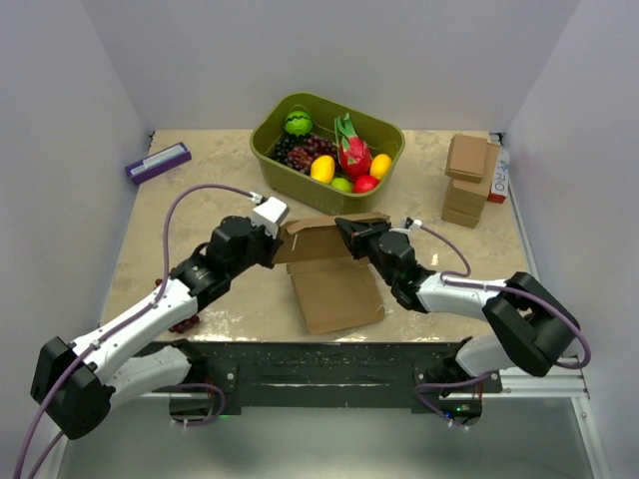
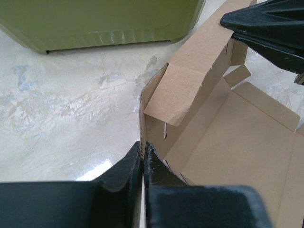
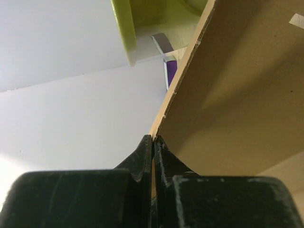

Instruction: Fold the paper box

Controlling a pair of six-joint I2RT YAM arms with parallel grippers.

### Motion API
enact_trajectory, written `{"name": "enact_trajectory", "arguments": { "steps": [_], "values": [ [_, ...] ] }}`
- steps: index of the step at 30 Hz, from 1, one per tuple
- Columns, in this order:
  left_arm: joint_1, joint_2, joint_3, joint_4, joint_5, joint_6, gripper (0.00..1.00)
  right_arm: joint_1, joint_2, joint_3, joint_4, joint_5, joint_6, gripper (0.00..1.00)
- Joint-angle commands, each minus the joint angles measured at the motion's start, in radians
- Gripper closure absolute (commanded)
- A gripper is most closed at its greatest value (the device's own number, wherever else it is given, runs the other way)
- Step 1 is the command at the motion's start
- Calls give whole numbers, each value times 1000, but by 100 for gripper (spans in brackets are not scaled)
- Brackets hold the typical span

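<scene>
The paper box (image 1: 334, 289) is a brown cardboard mailer lying partly unfolded at the near middle of the table, its far panels raised. My left gripper (image 1: 283, 238) is shut on the box's left side wall; in the left wrist view the gripper (image 2: 142, 147) pinches the upright wall edge (image 2: 141, 114), with the open box floor (image 2: 237, 142) to the right. My right gripper (image 1: 344, 228) is shut on the raised far flap; in the right wrist view the gripper (image 3: 152, 140) clamps the flap edge (image 3: 228, 95). The right gripper's black fingers show in the left wrist view (image 2: 270, 23).
A green bin (image 1: 327, 150) of toy fruit stands just beyond the box. A stack of smaller cardboard boxes (image 1: 469, 180) is at the far right. A purple box (image 1: 158, 162) lies far left. Dark grapes (image 1: 183, 324) lie by the left arm.
</scene>
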Motion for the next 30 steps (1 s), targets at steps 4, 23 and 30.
{"name": "enact_trajectory", "arguments": {
  "steps": [4,23,30],
  "values": [
    [-14,-6,14,18,-5,-153,59,1,46,-39,44,-2,-26,100],
    [-14,-9,-120,198,28,-258,32,1,-26,-147,156,-4,-170,100],
    [-14,51,-114,274,-11,-224,34,1,-19,-144,168,-23,-186,100]
  ]
}}
